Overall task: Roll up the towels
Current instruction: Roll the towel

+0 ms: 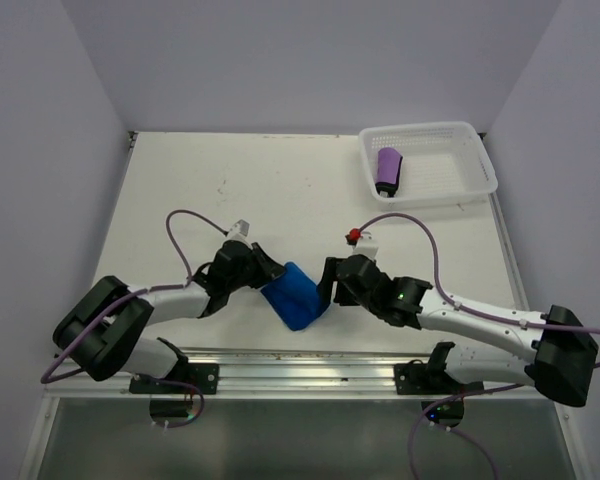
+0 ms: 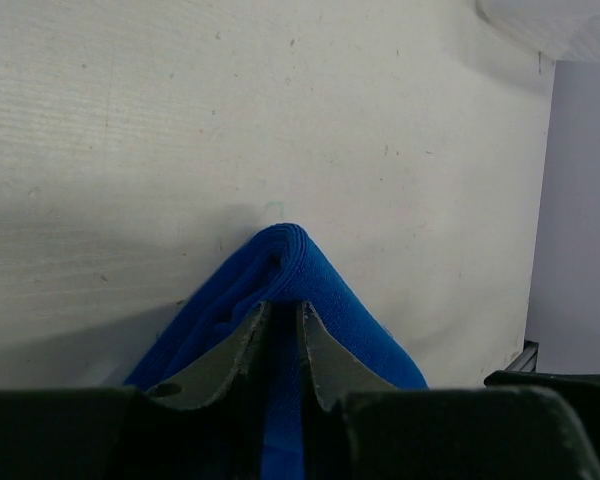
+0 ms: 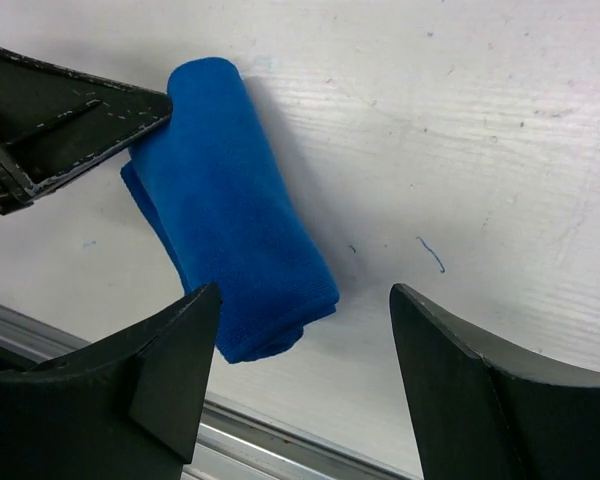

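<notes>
Left gripper (image 2: pixel 283 308) clamped on rolled blue towel (image 1: pixel 298 297); pinched edge hidden between fingers. Right gripper (image 3: pixel 305 295) spread apart at its 3 o'clock. At table's 1 o'clock, purple towel (image 1: pixel 388 168) in basket (image 1: pixel 486 160), near end dark, indistinct.

Robot lab cell: white table (image 1: pixel 230 190), plain lilac walls (image 1: pixel 310 60), alu mounting rail (image 1: pixel 310 362), cables (image 1: pixel 188 212).

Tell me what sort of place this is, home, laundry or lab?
Probably a robot lab test cell: left arm and right arm bolted to a rail at the edge of a white table, plain walls boxing it in, and a blue towel and a basket holding a purple towel.
</notes>
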`<state>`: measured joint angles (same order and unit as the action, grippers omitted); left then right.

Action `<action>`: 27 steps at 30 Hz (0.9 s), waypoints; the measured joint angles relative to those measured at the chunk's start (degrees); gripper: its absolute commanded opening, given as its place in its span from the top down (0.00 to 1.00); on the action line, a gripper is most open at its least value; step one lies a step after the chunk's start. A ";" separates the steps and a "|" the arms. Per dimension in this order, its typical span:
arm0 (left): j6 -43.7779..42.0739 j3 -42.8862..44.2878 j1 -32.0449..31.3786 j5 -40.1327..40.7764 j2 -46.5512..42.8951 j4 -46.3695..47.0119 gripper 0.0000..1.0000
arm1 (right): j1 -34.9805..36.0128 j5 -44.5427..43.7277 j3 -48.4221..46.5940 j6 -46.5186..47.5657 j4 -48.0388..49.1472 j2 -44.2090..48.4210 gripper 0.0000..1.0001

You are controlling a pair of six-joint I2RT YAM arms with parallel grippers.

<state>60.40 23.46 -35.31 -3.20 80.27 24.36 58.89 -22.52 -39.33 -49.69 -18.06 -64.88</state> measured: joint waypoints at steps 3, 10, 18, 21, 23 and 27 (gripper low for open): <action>0.00 -1.25 0.00 0.33 -1.05 0.22 0.80 | -1.36 3.28 1.38 -0.94 2.19 -0.22 0.28; 0.02 -3.61 0.00 0.72 -3.02 0.79 0.80 | -4.07 9.07 3.93 -3.23 9.79 -3.48 0.30; -0.02 -4.00 0.00 1.03 -4.39 -0.11 0.80 | -4.22 13.44 6.67 -3.06 16.48 -5.99 0.42; -0.07 -4.33 0.00 1.18 -4.92 -0.48 0.80 | -4.11 14.99 7.02 -2.19 17.92 -5.99 0.43; -0.07 -4.57 0.00 1.31 -5.31 -0.74 0.80 | -3.54 15.65 7.02 -1.40 18.64 -6.05 0.43; -0.04 -5.33 -0.02 2.05 -6.47 -1.18 0.80 | -0.57 15.63 7.02 -0.11 19.47 -7.34 0.43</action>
<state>60.36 18.13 -35.33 -1.15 73.80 23.18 58.33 -6.90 -32.32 -49.80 1.41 -72.23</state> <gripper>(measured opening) 0.201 0.575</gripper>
